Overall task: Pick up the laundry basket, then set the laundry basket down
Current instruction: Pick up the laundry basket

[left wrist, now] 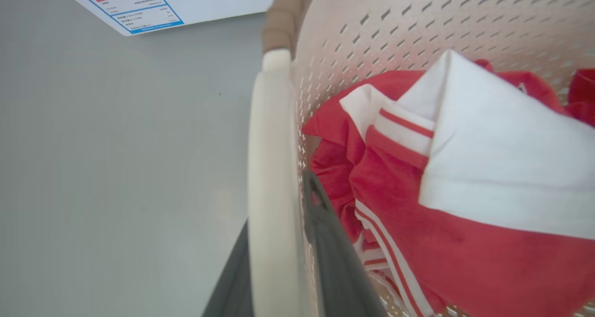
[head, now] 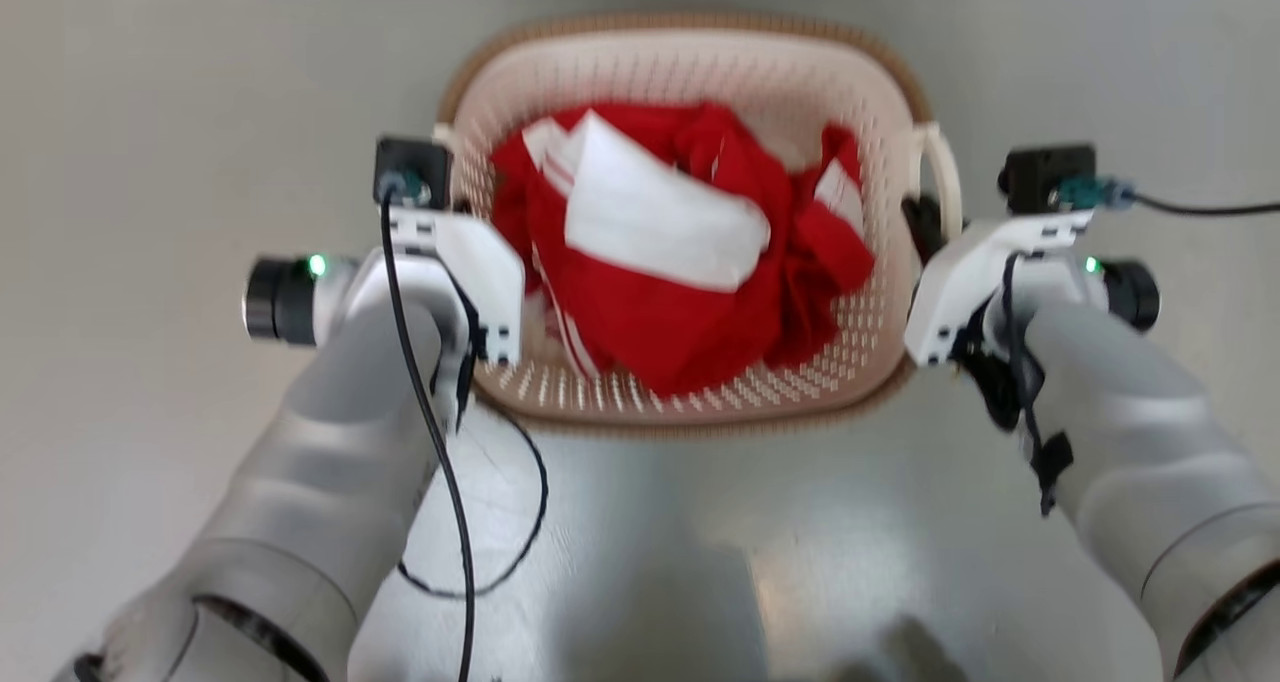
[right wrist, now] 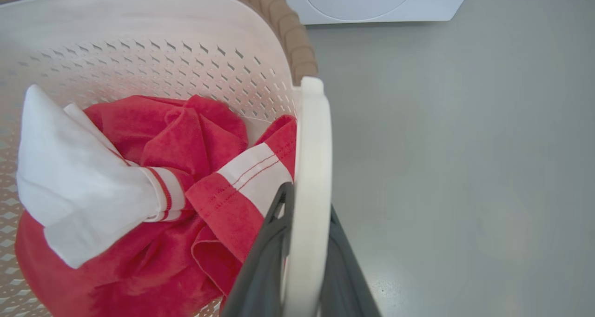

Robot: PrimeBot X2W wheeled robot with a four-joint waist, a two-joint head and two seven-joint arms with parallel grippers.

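Clamping laundry basket (head: 700, 72) from both sides: left gripper (left wrist: 279, 201) clenched on left handle (left wrist: 272, 168), right gripper (right wrist: 307, 201) clenched on right handle (right wrist: 314, 145); basket centred between, equally near.

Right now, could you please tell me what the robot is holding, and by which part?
The laundry basket, by its two white side handles: the left end effector clamps the left handle, the right end effector the right handle.
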